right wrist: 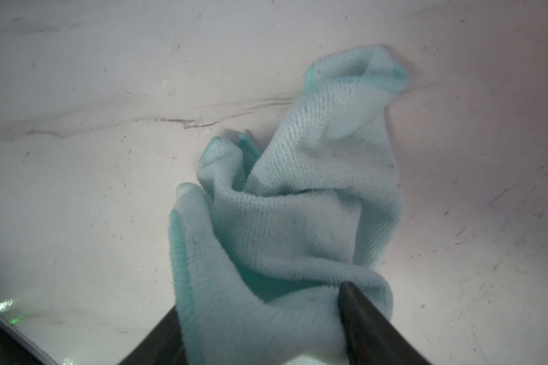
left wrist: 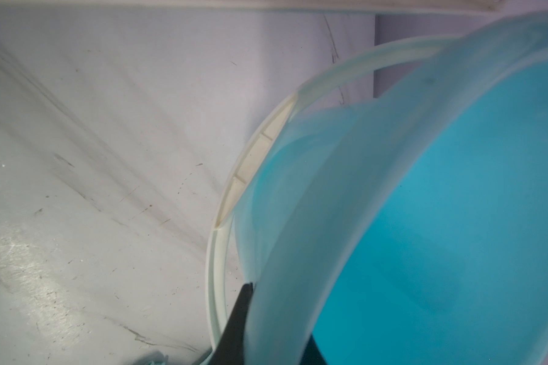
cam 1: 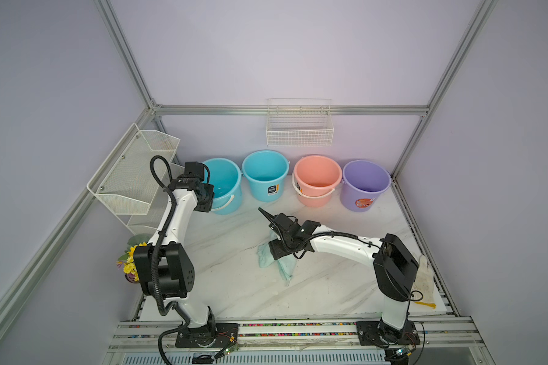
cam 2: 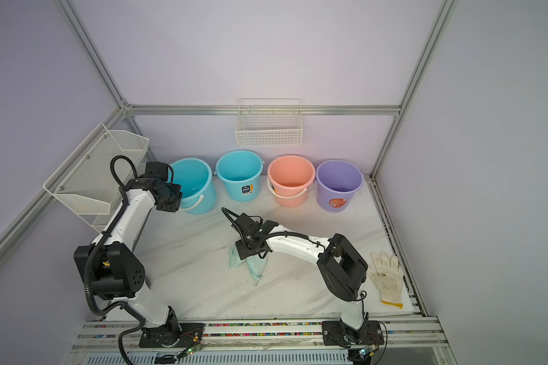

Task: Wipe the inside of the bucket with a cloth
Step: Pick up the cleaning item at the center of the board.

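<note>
Cloth lies on table; left hand pinches rim of leftmost blue bucket.

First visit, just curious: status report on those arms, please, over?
Left end effector clamped on rim of leftmost bucket. Right end effector straddling the cloth, grip unconfirmed. White glove lies apart, not blocking.

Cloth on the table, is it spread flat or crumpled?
Crumpled: the cloth lies on the table in bunched folds, one end between the right gripper's fingers, in the right wrist view.
</note>
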Action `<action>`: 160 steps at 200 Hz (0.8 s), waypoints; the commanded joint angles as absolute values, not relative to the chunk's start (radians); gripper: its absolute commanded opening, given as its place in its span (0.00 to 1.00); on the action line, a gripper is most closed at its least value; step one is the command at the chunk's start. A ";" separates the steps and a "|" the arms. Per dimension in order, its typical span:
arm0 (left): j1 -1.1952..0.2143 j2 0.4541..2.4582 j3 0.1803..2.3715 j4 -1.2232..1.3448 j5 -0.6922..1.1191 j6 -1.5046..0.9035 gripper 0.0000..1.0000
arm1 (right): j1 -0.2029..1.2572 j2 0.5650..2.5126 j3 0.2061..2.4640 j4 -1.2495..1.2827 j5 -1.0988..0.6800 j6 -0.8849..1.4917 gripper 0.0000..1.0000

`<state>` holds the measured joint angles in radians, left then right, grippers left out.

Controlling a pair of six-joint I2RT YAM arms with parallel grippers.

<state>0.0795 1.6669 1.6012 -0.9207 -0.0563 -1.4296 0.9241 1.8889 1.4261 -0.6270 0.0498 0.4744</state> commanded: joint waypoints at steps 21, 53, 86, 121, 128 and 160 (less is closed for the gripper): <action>0.095 1.541 1.584 -0.876 -0.034 -1.331 0.00 | 0.932 1.850 1.394 -0.590 0.073 0.518 0.40; 0.095 1.500 1.562 -0.876 0.038 -1.194 0.00 | 0.931 1.772 1.372 -0.602 0.124 0.512 0.27; 0.085 1.450 1.533 -0.888 0.080 -1.040 0.00 | 0.932 1.683 1.375 -0.629 0.191 0.482 0.10; 0.051 1.421 1.516 -0.926 0.082 -0.877 0.00 | 0.932 1.588 1.412 -0.683 0.285 0.434 0.02; 0.037 1.378 1.507 -0.930 0.072 -0.850 0.00 | 0.931 1.569 1.424 -0.695 0.304 0.422 0.01; -0.029 1.349 1.472 -0.932 0.075 -0.747 0.00 | 0.932 1.476 1.489 -0.739 0.378 0.357 0.00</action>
